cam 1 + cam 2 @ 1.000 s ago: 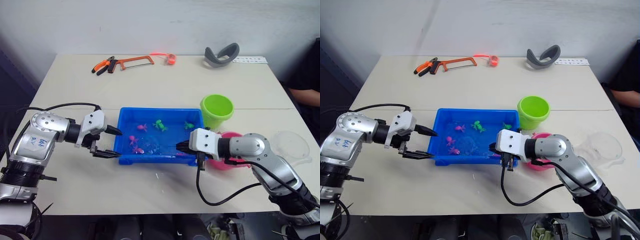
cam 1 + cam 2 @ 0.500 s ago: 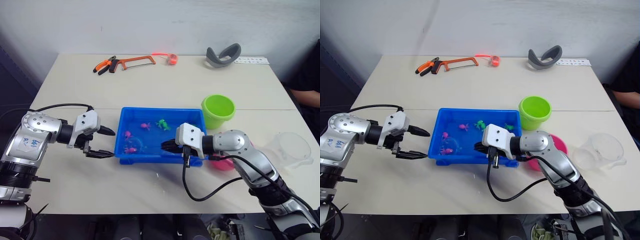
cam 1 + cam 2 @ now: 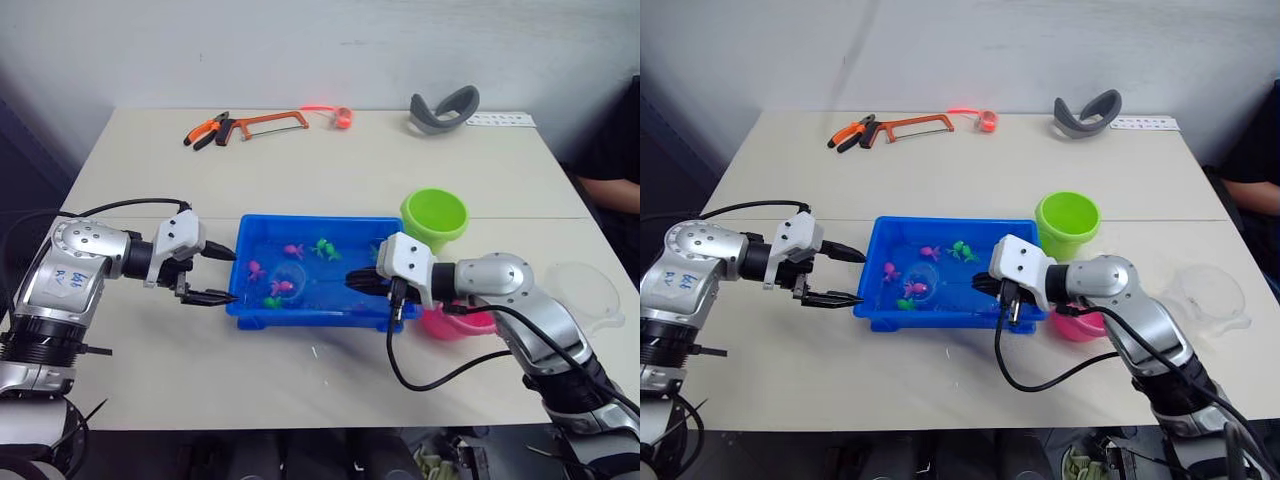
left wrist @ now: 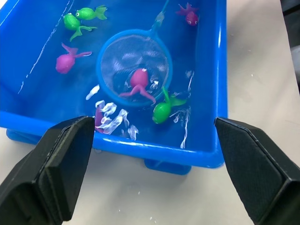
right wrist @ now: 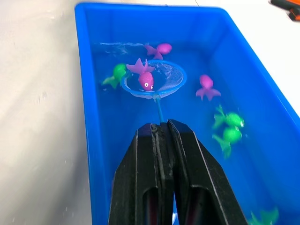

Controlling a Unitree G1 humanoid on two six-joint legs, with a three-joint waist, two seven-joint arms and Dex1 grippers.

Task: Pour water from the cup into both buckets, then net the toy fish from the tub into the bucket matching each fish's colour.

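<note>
The blue tub [image 3: 318,221] holds water and several toy fish, green [image 3: 322,247] and pink [image 3: 253,268]. My right gripper [image 3: 352,281] reaches over the tub's right end, shut on the net's thin handle [image 5: 158,108]. The net's hoop [image 5: 153,78] lies in the water with a pink fish [image 5: 145,79] inside it and a green fish [image 4: 165,108] just beside it. My left gripper [image 3: 228,277] is open just outside the tub's left wall. The green bucket [image 3: 433,220] stands right of the tub. The pink bucket [image 3: 452,322] is mostly hidden behind my right arm. The clear cup [image 3: 585,290] sits at the far right.
At the table's back lie orange pliers [image 3: 205,133], a hacksaw [image 3: 265,123], a small orange roll [image 3: 343,117] and a grey curved band [image 3: 443,110]. A person's dark sleeve [image 3: 612,190] shows at the right edge. A black cable [image 3: 440,375] loops below my right wrist.
My right gripper swept the net left through the water, then drew back a little to the right. A pink fish now lies in the hoop. My left gripper stays open by the tub.
</note>
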